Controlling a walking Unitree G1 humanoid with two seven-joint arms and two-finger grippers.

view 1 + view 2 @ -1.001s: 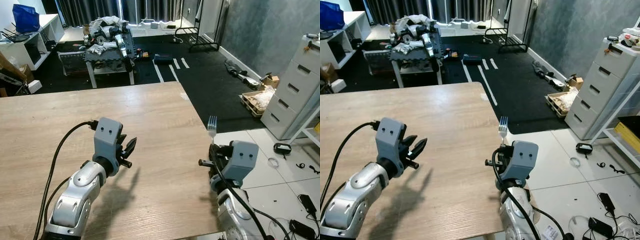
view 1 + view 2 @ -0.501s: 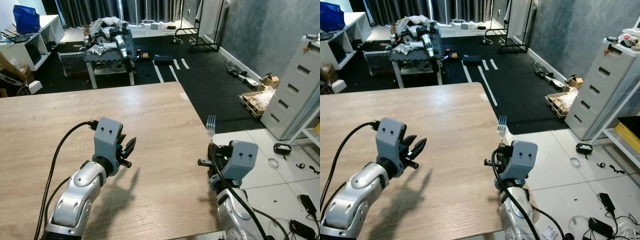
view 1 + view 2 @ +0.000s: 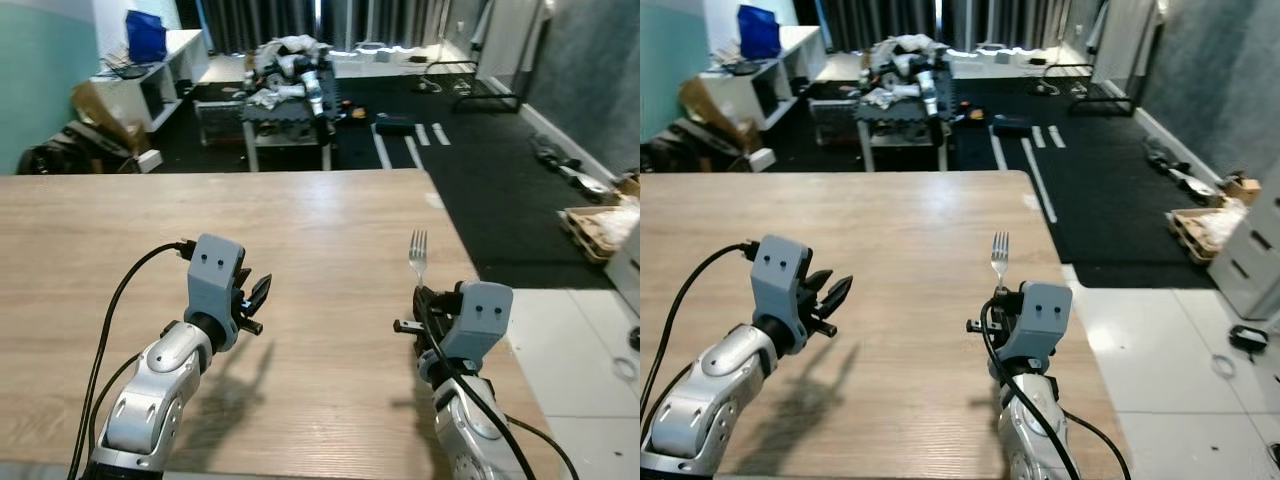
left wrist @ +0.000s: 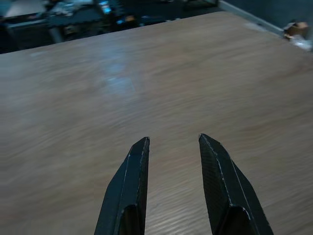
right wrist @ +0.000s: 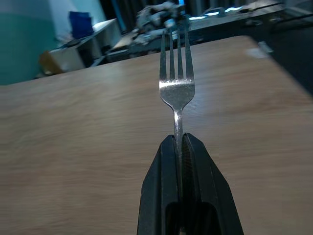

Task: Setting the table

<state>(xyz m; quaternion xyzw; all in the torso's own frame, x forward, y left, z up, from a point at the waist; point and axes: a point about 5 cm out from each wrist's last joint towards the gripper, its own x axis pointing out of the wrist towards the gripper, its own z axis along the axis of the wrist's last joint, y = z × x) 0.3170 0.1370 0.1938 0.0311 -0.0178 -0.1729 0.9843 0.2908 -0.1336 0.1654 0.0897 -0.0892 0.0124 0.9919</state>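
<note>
A: Item one, right gripper (image 5: pixel 178 139). What do we record?

B: We list it at the lower right of the left eye view, above the right edge of the wooden table (image 3: pixel 300 230). Its two black fingers (image 5: pixel 200 166) are pressed together on the handle of a metal fork (image 3: pixel 417 256). The fork is held about level, tines forward, and extends clear of the gripper's grey housing.

A: Item two, left gripper (image 3: pixel 256 298)?

B: We place it left of centre in the lower half of the frame, held over the tabletop, well apart from the fork. In the left wrist view its fingers (image 4: pixel 128 181) stand parted with a clear gap and nothing between them. A black cable (image 3: pixel 120 300) loops from its housing down along the silver arm.

A: Surroundings?

B: We note a cluttered low bench (image 3: pixel 285 90) at the upper centre, beyond the table's far edge, on a dark floor. White shelving (image 3: pixel 150 85) sits at the upper left, with a blue bag (image 3: pixel 146 35) on top. White tile (image 3: pixel 590 350) shows at the right.
</note>
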